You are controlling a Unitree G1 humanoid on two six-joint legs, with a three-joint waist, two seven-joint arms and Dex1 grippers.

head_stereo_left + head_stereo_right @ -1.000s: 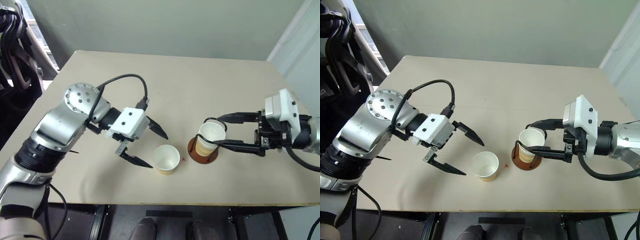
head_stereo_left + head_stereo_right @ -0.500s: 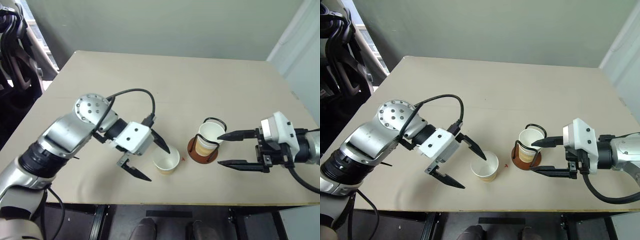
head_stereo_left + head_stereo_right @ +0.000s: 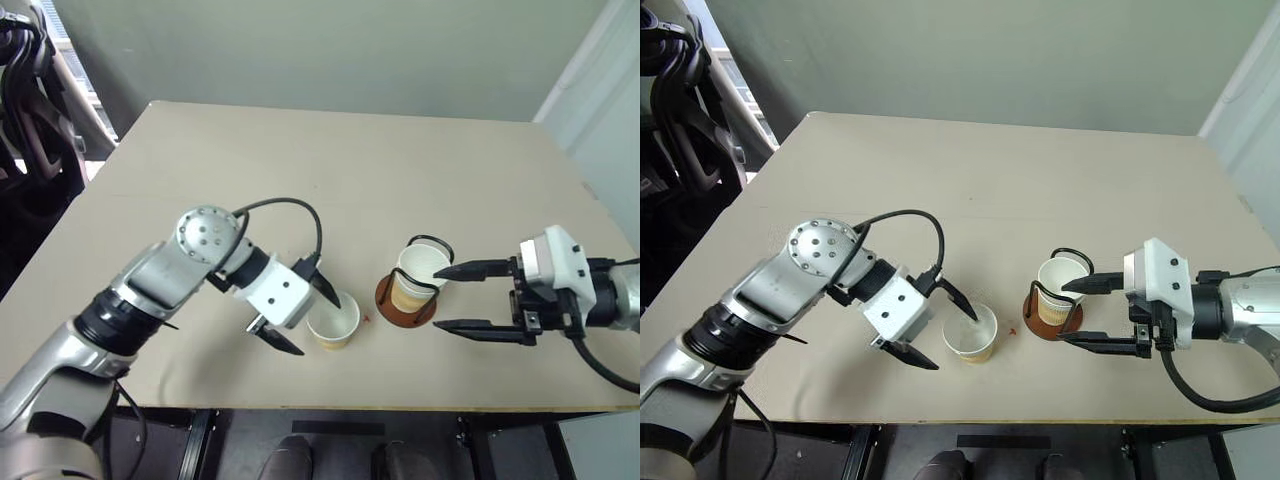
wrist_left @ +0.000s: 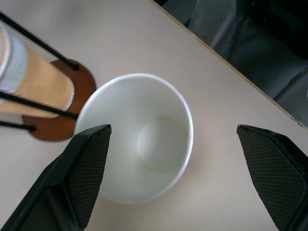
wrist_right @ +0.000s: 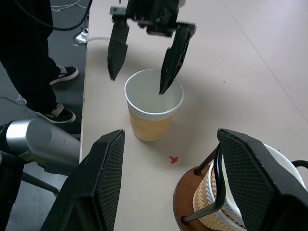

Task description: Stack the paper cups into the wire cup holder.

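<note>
The loose paper cup (image 3: 333, 319) stood upright on the table (image 3: 400, 180), just beside the wire cup holder (image 3: 407, 298), which already held nested cups (image 3: 420, 268). My left gripper (image 3: 301, 316) was fully open and empty, one finger above the cup's mouth, the other outside its near wall. Judged light, thin-walled, easily crushed or tipped: grip gently on the wall below the rolled rim. My right gripper (image 3: 461, 298) was open, empty, just beside the holder.
</note>
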